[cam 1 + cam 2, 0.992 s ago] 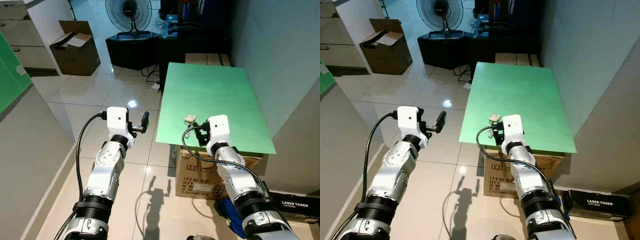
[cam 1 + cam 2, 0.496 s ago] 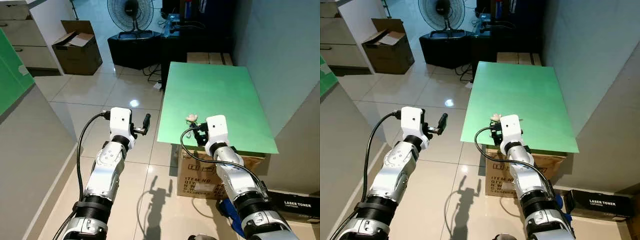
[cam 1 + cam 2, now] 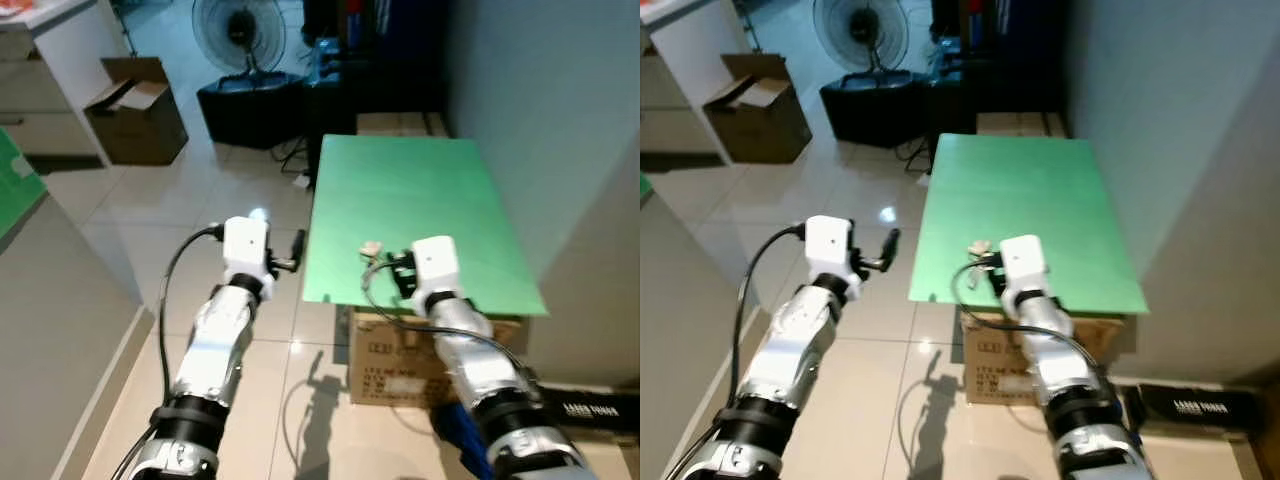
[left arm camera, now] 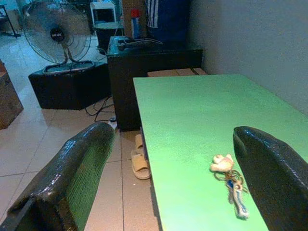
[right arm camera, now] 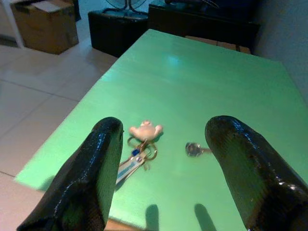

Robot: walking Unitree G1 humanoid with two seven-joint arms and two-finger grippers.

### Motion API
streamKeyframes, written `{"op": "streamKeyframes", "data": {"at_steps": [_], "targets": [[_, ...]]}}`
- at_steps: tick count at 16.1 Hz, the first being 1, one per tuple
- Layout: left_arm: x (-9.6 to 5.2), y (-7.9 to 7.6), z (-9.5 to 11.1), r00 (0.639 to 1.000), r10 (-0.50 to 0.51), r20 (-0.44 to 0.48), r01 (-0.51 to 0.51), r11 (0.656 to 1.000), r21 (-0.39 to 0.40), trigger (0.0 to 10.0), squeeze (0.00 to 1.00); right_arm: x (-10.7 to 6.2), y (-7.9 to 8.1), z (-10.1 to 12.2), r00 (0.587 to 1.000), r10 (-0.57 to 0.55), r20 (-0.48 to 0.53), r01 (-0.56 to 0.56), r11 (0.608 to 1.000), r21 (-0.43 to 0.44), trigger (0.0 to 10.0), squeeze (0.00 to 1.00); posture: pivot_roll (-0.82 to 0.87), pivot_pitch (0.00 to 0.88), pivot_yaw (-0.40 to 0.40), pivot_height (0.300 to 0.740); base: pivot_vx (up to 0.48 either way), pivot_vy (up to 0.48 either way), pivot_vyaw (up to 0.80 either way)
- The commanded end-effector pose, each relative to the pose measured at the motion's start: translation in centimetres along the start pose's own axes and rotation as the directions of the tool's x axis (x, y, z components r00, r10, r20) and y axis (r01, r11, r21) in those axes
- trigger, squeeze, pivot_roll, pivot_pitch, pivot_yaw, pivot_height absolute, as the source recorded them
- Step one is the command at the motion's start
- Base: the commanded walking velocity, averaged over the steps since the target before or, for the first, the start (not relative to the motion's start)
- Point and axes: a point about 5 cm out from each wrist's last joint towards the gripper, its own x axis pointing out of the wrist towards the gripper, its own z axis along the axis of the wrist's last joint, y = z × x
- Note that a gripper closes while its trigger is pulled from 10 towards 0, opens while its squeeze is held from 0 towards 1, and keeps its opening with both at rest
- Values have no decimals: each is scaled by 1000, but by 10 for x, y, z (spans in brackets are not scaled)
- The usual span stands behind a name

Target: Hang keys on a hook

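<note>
A bunch of keys [image 5: 139, 156] with a small cream plush charm [image 5: 146, 130] lies near the front edge of the green table [image 3: 410, 200]. A separate small metal key [image 5: 195, 149] rests just beside it. My right gripper [image 5: 166, 163] hovers open just short of the keys, at the table's front edge. My left gripper [image 3: 292, 252] is open over the floor, left of the table; its wrist view shows the keys [image 4: 231, 180] on the green top. No hook can be made out.
A cardboard box [image 3: 400, 355] sits under the table's front. A fan [image 3: 232, 30] on a black stand and an open carton [image 3: 130, 115] stand farther back on the tiled floor. A grey wall [image 3: 560, 120] runs along the right; slippers [image 4: 137, 161] lie by the table.
The camera has shifted and blurred, so the whole scene has slid a little. Both grippers have moved a little to the right relative to the table and keys.
</note>
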Motion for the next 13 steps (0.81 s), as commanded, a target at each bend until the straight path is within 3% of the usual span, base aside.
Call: {"op": "streamKeyframes", "data": {"at_steps": [1,5,13], "targets": [[-1,8,2,1000,28,4,-28,1000,15,10000,0,2,9,7,999,28,27,-28,1000,1,10000,0,-88,0,83,740,428,0,0],[-2,9,1,1000,21,2,-21,1000,9,10000,0,0,11,4,999,26,20,-26,1000,1,10000,0,-93,0,92,740,427,0,0],[-2,5,-1,1000,1,-13,0,1000,9,10000,0,-1,6,3,1000,-10,22,10,1000,18,10000,0,-103,0,104,740,0,0,0]]}}
